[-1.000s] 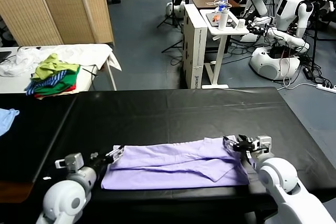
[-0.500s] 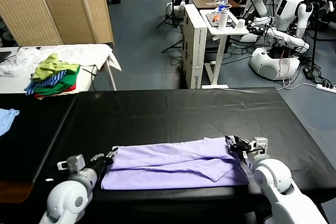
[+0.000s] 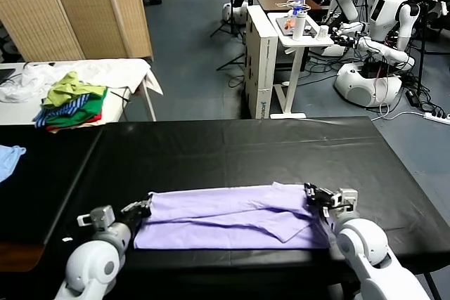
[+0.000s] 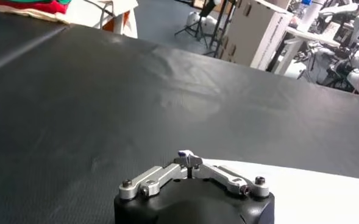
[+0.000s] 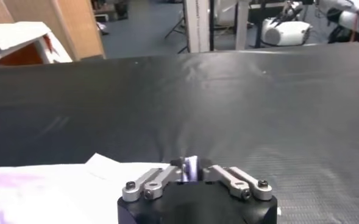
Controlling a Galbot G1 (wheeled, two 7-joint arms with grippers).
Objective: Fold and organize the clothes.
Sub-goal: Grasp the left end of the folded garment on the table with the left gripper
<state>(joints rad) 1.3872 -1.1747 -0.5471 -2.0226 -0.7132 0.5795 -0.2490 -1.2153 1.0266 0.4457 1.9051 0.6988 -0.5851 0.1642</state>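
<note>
The clothes, one pale lavender T-shirt [image 3: 225,217], lie folded into a long flat strip across the near side of the black table [image 3: 239,149]. My left gripper [image 3: 140,207] is at the strip's left far corner, low on the table. Its fingers are shut with a bit of lavender fabric pinched at the tips [image 4: 188,158]. My right gripper [image 3: 313,193] is at the right far corner, shut on a fold of the shirt [image 5: 190,168]. The shirt shows pale beside each gripper in the wrist views [image 4: 316,196] [image 5: 45,189].
A pile of green, yellow-green and striped garments [image 3: 70,100] sits on a white table at the back left. A light blue cloth [image 3: 8,159] lies at the black table's left edge. A white cart [image 3: 299,33] and other robots [image 3: 383,40] stand beyond.
Both grippers, open at the shirt's far corners a second ago, have shut on the fabric. The shirt has moved slightly away from me, and the left corner has shifted a little left.
</note>
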